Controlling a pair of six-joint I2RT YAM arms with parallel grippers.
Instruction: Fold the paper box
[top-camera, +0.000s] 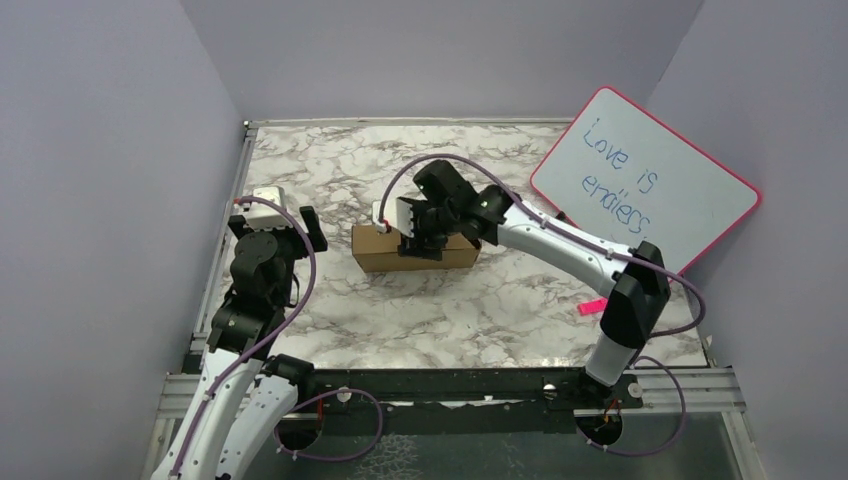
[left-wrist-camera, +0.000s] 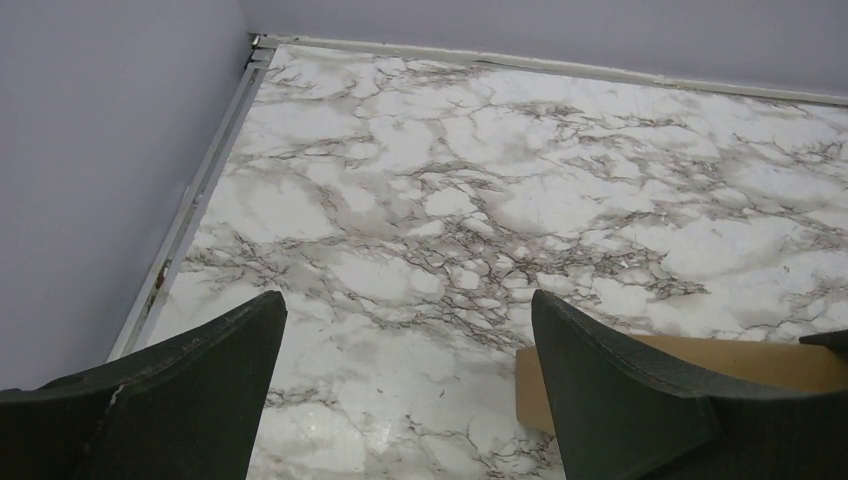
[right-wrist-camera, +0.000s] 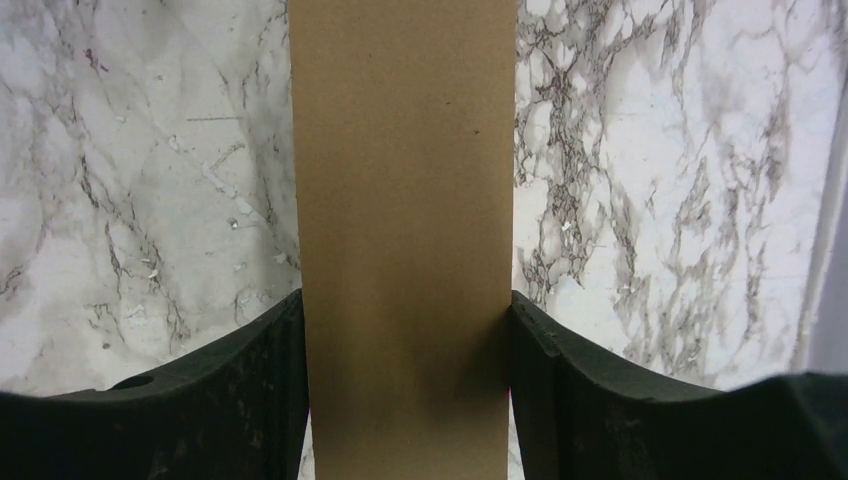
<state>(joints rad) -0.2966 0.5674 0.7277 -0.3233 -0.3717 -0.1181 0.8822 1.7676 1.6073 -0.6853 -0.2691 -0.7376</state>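
1. The paper box (top-camera: 415, 250) lay closed on the marble counter (top-camera: 480, 310) at the centre of the top view, its long side running across the frame.
2. The right end effector (top-camera: 425, 238) sat over the box and pinched it across its narrow width. In the right wrist view, both fingers (right-wrist-camera: 250, 390) pressed against the cardboard's sides.
3. The left end effector (top-camera: 298, 228) hung left of centre, spread wide, holding nothing and apart from the box. Its wrist view showed a box corner at the lower right.
4. A pink-rimmed whiteboard (top-camera: 645, 180) with blue handwriting leaned at the upper right.
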